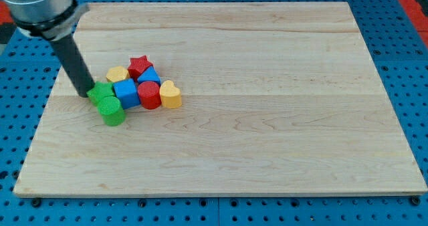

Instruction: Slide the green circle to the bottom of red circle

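The green circle (112, 111) is a short green cylinder on the wooden board (267, 119), at the lower left of a tight cluster of blocks. The red circle (149, 95) is a red cylinder at the cluster's middle, to the right of the green circle and slightly higher in the view. A blue cube (126, 92) sits between them. My tip (85, 92) rests on the board at the cluster's left, touching a second green block (101, 91) that sits just above the green circle.
A yellow heart (170, 95) touches the red circle's right side. A red star (140, 65), a yellow block (118, 74) and a blue triangle (149, 76) form the cluster's top. Blue pegboard (401, 52) surrounds the board.
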